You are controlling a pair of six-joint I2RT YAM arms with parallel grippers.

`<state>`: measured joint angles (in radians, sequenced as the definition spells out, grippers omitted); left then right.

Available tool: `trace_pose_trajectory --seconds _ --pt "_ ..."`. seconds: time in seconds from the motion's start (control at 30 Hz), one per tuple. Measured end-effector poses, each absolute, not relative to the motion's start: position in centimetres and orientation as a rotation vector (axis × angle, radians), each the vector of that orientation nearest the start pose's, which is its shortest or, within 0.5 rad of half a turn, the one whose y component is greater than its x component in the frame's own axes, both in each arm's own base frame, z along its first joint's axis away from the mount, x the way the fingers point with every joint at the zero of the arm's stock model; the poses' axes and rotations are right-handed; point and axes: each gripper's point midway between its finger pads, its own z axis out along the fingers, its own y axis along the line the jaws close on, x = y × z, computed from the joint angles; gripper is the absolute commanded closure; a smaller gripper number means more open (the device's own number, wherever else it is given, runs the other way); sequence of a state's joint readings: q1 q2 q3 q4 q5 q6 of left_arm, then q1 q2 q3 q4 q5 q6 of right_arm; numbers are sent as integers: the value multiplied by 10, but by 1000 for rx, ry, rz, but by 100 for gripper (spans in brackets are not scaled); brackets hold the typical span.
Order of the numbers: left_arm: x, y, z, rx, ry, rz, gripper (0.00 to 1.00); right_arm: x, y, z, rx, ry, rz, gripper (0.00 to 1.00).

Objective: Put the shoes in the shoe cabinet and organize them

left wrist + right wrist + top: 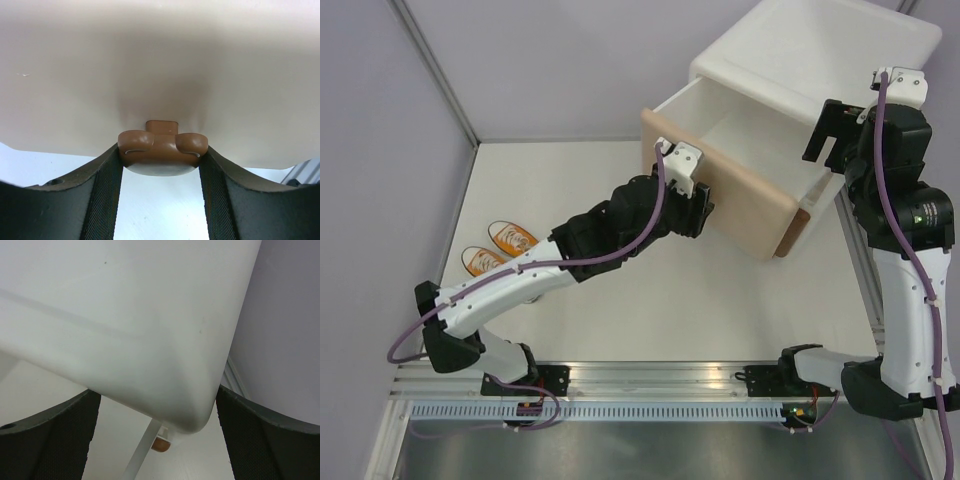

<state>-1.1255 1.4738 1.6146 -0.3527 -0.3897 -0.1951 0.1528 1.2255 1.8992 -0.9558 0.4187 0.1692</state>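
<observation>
Between the fingers of the left gripper (703, 212): the brown bear-head knob (162, 150) is clamped from both sides.
Ahead of that gripper: the beige upper drawer (745, 205) is seen drawn out of the shoe cabinet (820, 50), with nothing inside it.
Right gripper (823, 132): its jaws are held wide apart about the cabinet's rounded corner; contact cannot be told.
Shoes: 2 orange shoes (498, 250) lie side by side, well behind the left gripper, beside its arm; no red pair is seen.
Done: 1 drawer is judged opened.
Left: 0 shoes are stowed; every shoe is yet to be placed.
Surface: a pale matte table (670, 310) is shown.
Room: plain lilac walls (380, 150) are seen.
</observation>
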Motion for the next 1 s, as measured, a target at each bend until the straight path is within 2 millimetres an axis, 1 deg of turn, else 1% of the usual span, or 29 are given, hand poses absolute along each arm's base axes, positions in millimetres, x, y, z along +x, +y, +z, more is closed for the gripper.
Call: trace_pose_trajectory --seconds 0.17,0.4,0.6,0.8,0.9,1.0 --pt "232 -369 377 541 1753 -633 98 307 -18 456 304 1806 -162 2" --pt "211 -354 370 560 1794 -654 98 308 -18 456 304 1806 -162 2" --pt "198 -342 365 562 1821 -669 98 308 -18 456 307 1806 -160 2" --pt "185 -324 365 563 1836 -684 98 309 -18 454 312 1807 -159 2" --pt "179 -320 367 570 1840 -706 98 309 -18 454 315 1807 -158 2" --pt "172 -320 367 580 1849 -739 98 309 -18 454 316 1808 -159 2"
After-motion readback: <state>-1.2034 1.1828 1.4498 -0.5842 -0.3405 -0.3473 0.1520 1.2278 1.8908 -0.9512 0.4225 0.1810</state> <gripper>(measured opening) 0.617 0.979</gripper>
